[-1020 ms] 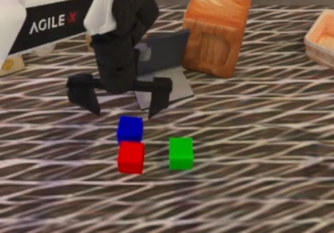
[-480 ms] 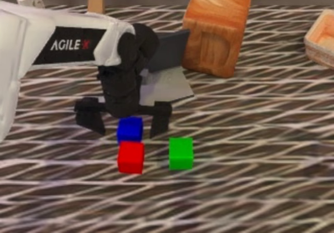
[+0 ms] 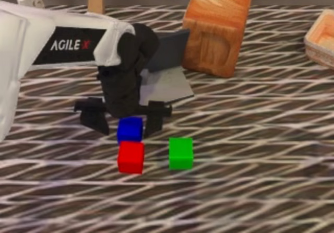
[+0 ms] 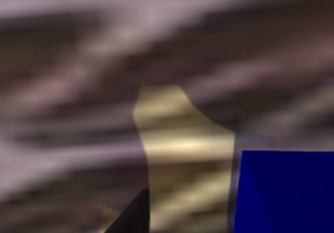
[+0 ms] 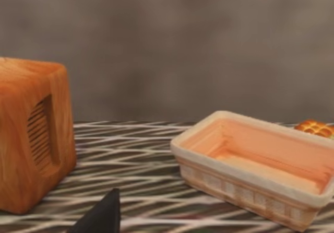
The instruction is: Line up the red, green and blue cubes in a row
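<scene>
My left gripper [image 3: 125, 123] is down at the desk [image 3: 250, 154], fingers spread wide either side of the blue cube [image 3: 130, 129], not clamping it. The red cube [image 3: 130, 157] touches the blue one's near side, and the green cube [image 3: 180, 153] sits just right of red. My right gripper's out of the top view.

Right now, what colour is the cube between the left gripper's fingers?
Blue, clearest in the top view.

Rendered simulation: flat grey backdrop, patterned tabletop [image 3: 250, 191], untextured cubes.
</scene>
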Robot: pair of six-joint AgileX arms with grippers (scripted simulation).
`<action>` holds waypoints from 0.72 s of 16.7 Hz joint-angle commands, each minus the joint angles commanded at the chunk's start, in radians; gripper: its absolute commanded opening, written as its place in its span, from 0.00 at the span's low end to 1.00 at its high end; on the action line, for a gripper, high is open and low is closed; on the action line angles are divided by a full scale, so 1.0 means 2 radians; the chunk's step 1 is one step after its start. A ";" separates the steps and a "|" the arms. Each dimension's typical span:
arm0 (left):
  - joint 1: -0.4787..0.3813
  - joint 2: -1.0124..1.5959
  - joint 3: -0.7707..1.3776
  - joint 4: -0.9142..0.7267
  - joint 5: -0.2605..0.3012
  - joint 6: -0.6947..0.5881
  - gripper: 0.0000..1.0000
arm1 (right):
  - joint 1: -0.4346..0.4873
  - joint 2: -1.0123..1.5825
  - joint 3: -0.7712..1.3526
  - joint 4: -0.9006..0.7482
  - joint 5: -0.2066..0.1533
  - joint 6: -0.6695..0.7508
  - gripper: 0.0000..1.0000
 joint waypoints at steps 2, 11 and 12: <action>0.000 0.000 0.000 0.000 0.000 0.000 0.40 | 0.000 0.000 0.000 0.000 0.000 0.000 1.00; 0.000 0.000 0.000 0.000 0.000 0.000 0.00 | 0.000 0.000 0.000 0.000 0.000 0.000 1.00; 0.000 0.000 0.000 0.000 0.000 0.000 0.00 | 0.000 0.000 0.000 0.000 0.000 0.000 1.00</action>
